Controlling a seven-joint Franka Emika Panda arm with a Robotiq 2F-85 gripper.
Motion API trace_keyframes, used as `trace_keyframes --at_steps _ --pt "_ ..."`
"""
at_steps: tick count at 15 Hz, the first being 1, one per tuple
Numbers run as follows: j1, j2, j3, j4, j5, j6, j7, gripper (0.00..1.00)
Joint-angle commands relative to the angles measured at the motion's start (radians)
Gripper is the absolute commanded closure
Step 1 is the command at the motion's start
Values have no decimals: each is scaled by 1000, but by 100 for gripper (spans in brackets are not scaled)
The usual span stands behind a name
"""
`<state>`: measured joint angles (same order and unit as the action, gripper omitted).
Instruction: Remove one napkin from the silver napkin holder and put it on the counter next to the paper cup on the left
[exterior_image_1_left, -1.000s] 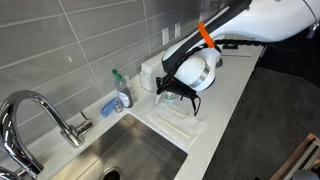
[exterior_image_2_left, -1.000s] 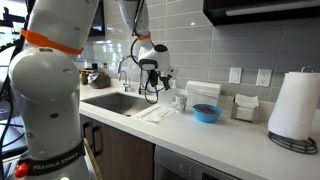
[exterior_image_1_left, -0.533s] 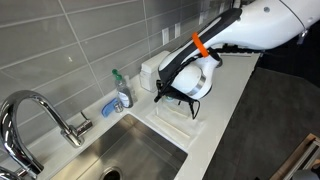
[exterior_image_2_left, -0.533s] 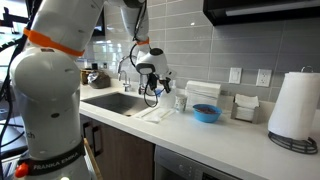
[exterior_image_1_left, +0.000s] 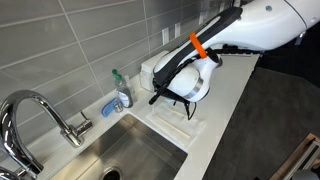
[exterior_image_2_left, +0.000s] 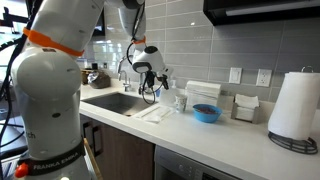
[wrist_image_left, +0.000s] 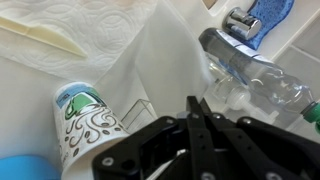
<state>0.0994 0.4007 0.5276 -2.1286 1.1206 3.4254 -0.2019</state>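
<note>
My gripper (wrist_image_left: 192, 104) is shut on a thin white napkin (wrist_image_left: 160, 60) that hangs from the fingertips above the counter (exterior_image_2_left: 200, 128). The paper cup (wrist_image_left: 85, 125), white with a teal-green pattern, stands just beside the napkin. In an exterior view the gripper (exterior_image_2_left: 148, 92) hovers between the sink and the cup (exterior_image_2_left: 180, 101). The silver napkin holder (exterior_image_2_left: 245, 106) stands far off by the wall. In an exterior view the arm hides the cup, and the gripper (exterior_image_1_left: 160, 96) hangs over the counter (exterior_image_1_left: 225, 115).
Folded paper towels (exterior_image_2_left: 155, 113) lie on the counter under the gripper. A clear bottle (wrist_image_left: 250, 75) and the faucet (exterior_image_1_left: 40, 115) stand by the sink (exterior_image_1_left: 130, 155). A blue bowl (exterior_image_2_left: 206, 113), a white dispenser (exterior_image_2_left: 203, 92) and a paper-towel roll (exterior_image_2_left: 295, 105) stand further along.
The gripper has moved a little toward the sink side and slightly up, with the napkin still in it. Nothing else has moved.
</note>
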Motion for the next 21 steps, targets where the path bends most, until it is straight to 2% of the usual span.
trace_keyframes --at_steps 1,3,7,8,12,13,14,15,18,21 --pt "4 23 7 -5 10 -8 13 100" --pt "1 30 5 -18 15 -28 11 100" --pt "62 27 -90 -90 71 -87 6 100" --pt "113 13 -165 -140 -43 -109 142 100" --pt "172 25 -265 -191 -137 -149 246 100" --pt "218 21 -310 -182 -79 -189 197 100" --pt "231 19 -329 -182 -93 -209 217 74" --pt "267 15 -370 -186 -112 -218 224 73" --pt "369 -16 -483 -191 -159 -231 239 51" --pt "576 -33 -729 -228 -290 -154 237 29"
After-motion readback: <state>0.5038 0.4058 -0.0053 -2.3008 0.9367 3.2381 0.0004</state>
